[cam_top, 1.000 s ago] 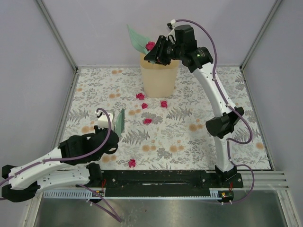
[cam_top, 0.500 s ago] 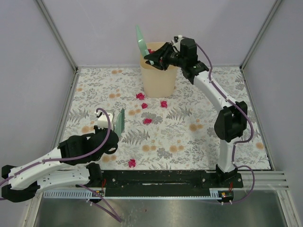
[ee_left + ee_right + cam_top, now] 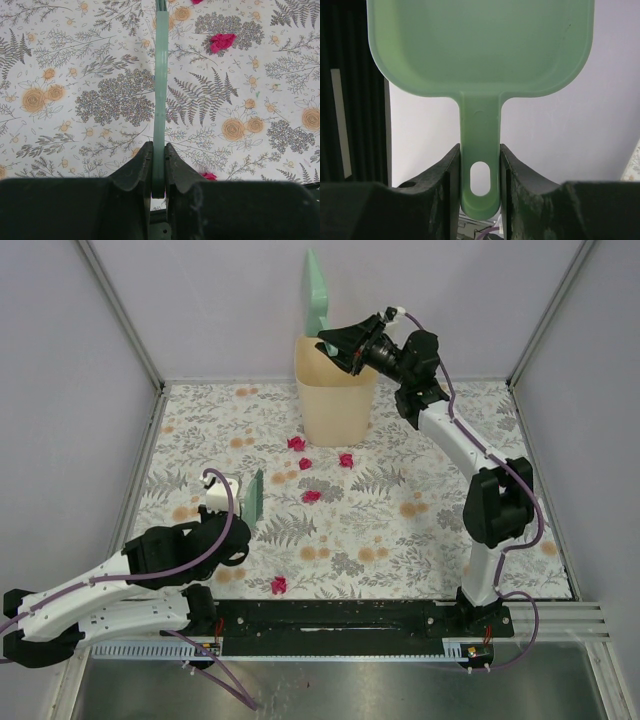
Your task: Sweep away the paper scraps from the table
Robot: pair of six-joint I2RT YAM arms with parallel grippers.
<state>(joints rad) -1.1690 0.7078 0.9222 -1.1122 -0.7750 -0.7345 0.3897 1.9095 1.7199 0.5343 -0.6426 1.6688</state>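
1. Table (image 3: 430, 540): white cloth, grey leaves, orange flowers; metal rails, pale walls (image 3: 200, 300).
2. Paper scraps (image 3: 311, 496): five, magenta, on cloth, mostly near beige bin (image 3: 335, 410).
3. Left gripper (image 3: 159, 152): pinching green brush (image 3: 161, 75).
4. Right gripper (image 3: 480, 165): pinching dustpan (image 3: 480, 45) handle.

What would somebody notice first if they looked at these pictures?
The big green dustpan stands out most, held upright by the right claw above the beige bin at the far edge of the table. Next come the bright red paper scraps dotted over the flowery cloth, most of them just in front of the bin. On the left, the left claw pinches a thin green brush.
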